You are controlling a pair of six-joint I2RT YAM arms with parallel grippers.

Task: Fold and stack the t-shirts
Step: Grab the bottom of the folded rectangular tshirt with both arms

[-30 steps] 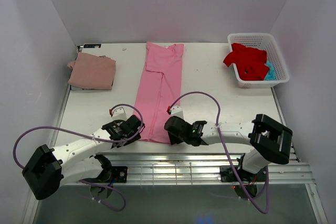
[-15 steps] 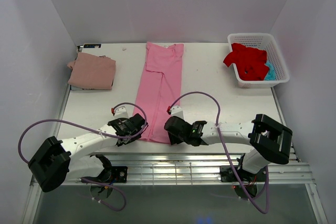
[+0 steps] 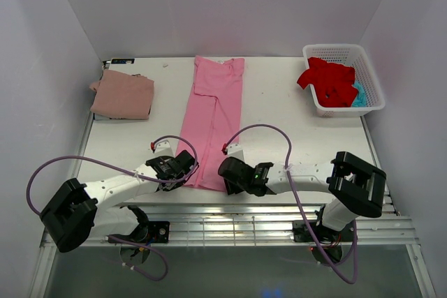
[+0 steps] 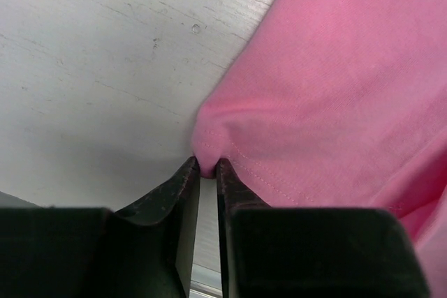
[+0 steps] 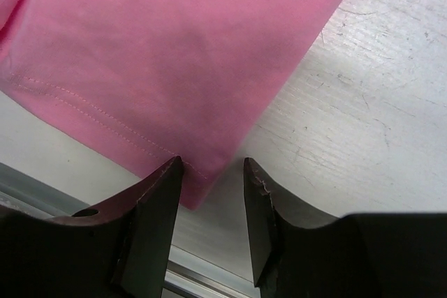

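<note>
The bright pink t-shirt (image 3: 213, 123) lies folded into a long strip down the middle of the table. My left gripper (image 3: 187, 172) is at its near left corner. In the left wrist view the jaws (image 4: 207, 165) are shut on a pinch of the pink hem (image 4: 328, 88). My right gripper (image 3: 222, 171) is at the near right corner. Its fingers (image 5: 213, 169) stand open on either side of the pink corner (image 5: 160, 54) without pinching it. A folded dusty rose t-shirt (image 3: 123, 94) lies at the back left. A red t-shirt (image 3: 328, 80) and a teal one (image 3: 359, 95) are in the basket.
The white latticed basket (image 3: 335, 50) stands at the back right of the table. A slatted metal rail (image 3: 244, 218) runs along the near edge just on the near side of both grippers. Purple cables loop above each arm.
My left gripper has crept right onto the pink hem's corner and its jaws have closed on the cloth. The right gripper has hardly moved and stays open.
</note>
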